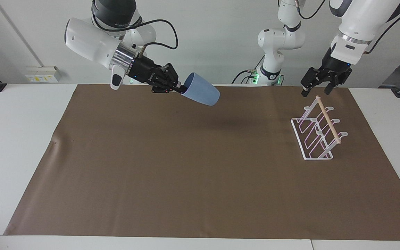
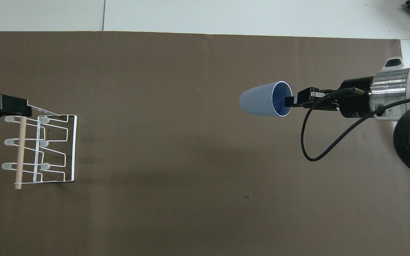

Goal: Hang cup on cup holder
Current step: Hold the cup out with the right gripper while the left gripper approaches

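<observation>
Your right gripper [image 1: 179, 91] is clamped on the cup [image 1: 201, 93] by its rim, one finger inside and one outside. That pinch lets the cup ride on its side in the air over the mat [image 1: 200, 180], mouth toward the wrist and base leading, probably so its mouth can later be brought onto a rack loop. The cup is a plain, matte, light-blue tumbler, tapered, without a handle. Your left gripper [image 1: 317, 91] hangs spread and empty just above the dowel end of the rack [image 1: 316, 137], which stands at the left arm's end.
</observation>
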Motion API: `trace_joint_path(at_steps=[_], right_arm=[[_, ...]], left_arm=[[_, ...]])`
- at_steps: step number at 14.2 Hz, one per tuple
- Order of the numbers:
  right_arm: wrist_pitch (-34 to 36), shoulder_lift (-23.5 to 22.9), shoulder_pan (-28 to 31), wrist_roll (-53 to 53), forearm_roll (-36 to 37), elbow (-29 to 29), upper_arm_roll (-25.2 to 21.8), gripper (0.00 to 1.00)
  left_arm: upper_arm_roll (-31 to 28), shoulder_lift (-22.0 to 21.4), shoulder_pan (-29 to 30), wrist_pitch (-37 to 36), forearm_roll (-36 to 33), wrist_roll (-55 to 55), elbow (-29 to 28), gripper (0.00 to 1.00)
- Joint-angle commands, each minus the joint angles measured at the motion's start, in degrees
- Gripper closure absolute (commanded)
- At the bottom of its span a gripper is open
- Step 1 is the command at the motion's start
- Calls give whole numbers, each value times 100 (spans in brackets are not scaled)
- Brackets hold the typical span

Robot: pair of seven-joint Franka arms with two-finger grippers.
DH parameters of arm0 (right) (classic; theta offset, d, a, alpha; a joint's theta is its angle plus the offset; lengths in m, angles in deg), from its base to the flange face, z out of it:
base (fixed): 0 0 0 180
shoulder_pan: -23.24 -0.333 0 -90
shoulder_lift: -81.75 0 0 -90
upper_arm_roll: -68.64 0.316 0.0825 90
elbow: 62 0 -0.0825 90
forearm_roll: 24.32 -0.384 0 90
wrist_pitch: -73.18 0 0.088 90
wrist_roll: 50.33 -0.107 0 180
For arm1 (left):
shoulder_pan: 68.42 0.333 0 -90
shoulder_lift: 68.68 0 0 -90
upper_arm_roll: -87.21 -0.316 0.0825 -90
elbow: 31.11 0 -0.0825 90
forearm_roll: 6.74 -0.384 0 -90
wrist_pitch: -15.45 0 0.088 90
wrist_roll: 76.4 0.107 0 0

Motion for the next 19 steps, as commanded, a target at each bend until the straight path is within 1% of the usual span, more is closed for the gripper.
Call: trace_joint_path(at_steps=[1,3,4,5,6,8,9,10,11,12,14,16,17,19], right_arm=[[-26,120,47,-109,-733,-67,23,100],[-35,129,-23,-109,-936,-93,49,100],[-44,147,-32,-109,-1033,-111,58,100],[-174,199,-50,-109,-1225,-180,76,100],[-385,278,-207,-57,-1497,-338,119,100],[-929,340,-514,5,-1876,-506,128,100],[-1019,340,-594,5,-1999,-532,128,100],[-1037,340,-604,57,-2140,-602,128,100],[-1037,340,-604,275,-2324,-707,128,100],[-1037,340,-612,477,-2526,-804,128,100],[-1011,305,-612,663,-2669,-910,128,100],[-1046,218,-805,690,-2686,-937,128,100],[-1055,174,-858,795,-2704,-980,128,100],[-1116,103,-990,1206,-3167,-1121,128,100]], left_arm=[[-43,-62,-285,127,156,659,-95,0],[-34,-53,-294,206,446,952,-95,0],[-25,-62,-373,259,464,1275,-112,0],[-34,-62,-417,285,465,1991,-112,0],[-34,-80,-417,303,473,2738,-139,0],[-25,-115,-531,286,473,3525,-200,0],[-25,-115,-532,294,482,4041,-209,0],[-17,-89,-549,320,578,4891,-174,0],[-16,-80,-584,451,814,5726,-165,0],[10,-80,-602,505,929,6221,-148,0],[98,-54,-698,523,1140,6393,-130,0],[106,-18,-795,715,1474,6847,10,0],[185,17,-856,795,1493,7024,45,0],[264,35,-892,813,1510,7262,63,0]])
